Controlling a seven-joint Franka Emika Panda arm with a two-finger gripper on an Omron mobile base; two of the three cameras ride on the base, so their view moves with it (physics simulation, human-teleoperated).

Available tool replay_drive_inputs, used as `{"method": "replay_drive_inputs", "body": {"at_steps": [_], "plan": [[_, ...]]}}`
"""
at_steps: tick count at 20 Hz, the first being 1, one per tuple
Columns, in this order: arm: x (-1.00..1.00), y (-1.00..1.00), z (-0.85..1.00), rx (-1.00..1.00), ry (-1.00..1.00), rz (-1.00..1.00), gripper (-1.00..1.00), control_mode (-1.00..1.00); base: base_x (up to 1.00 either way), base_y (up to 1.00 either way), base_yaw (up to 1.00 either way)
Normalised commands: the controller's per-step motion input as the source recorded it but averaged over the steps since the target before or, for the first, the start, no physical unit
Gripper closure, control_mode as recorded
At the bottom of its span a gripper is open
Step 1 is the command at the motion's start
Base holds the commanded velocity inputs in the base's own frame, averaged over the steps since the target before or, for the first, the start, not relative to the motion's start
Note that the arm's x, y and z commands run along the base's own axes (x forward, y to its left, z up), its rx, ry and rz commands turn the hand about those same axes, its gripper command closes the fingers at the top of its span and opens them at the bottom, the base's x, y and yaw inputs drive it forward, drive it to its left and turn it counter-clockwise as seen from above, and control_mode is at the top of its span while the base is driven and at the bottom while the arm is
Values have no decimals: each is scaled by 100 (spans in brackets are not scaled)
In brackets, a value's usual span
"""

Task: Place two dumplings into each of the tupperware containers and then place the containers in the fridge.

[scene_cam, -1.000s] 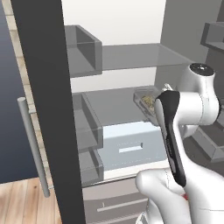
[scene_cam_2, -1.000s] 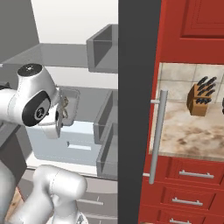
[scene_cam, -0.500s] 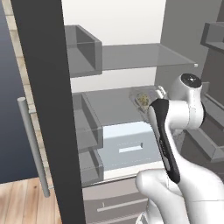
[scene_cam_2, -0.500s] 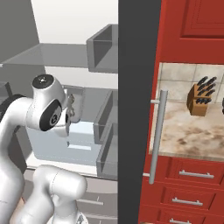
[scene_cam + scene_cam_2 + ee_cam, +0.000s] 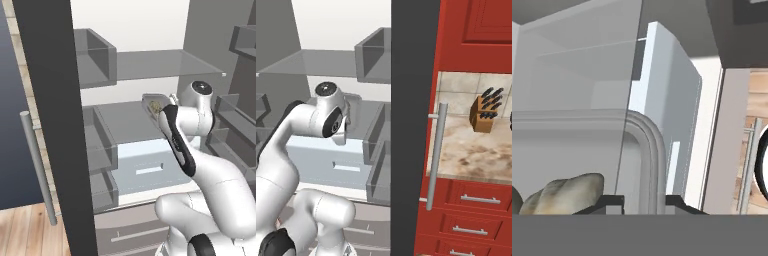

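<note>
Holding the tupperware container point(image 5: 643, 150) by its rim, the gripper point(image 5: 643, 201) is closed on it; the tray extends to the left of the fingertips in the hand view. You see it in the left base view point(image 5: 154, 105) over the fridge's middle shelf point(image 5: 125, 120), carrying a dumpling point(image 5: 564, 192). Its long axis appears to point into the fridge point(image 5: 150, 30); you probably need only lower it.

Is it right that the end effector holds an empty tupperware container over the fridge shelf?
Not quite: the tupperware container is not empty. The hand view shows a dumpling lying inside it, and the left base view shows beige lumps in it too. The rest stands: the end effector is shut on the container's rim, and it is over the middle shelf of the fridge.
</note>
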Motion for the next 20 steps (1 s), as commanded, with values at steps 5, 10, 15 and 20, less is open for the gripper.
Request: {"method": "replay_drive_inputs", "body": {"at_steps": [5,10,15,20], "plan": [[34,1,-58,0,0,0,100,-100,0,0,0],[32,8,-37,0,0,0,100,-100,0,0,0],[50,2,-8,0,0,0,100,-100,0,0,0],[73,0,-1,0,0,0,100,-100,0,0,0]]}}
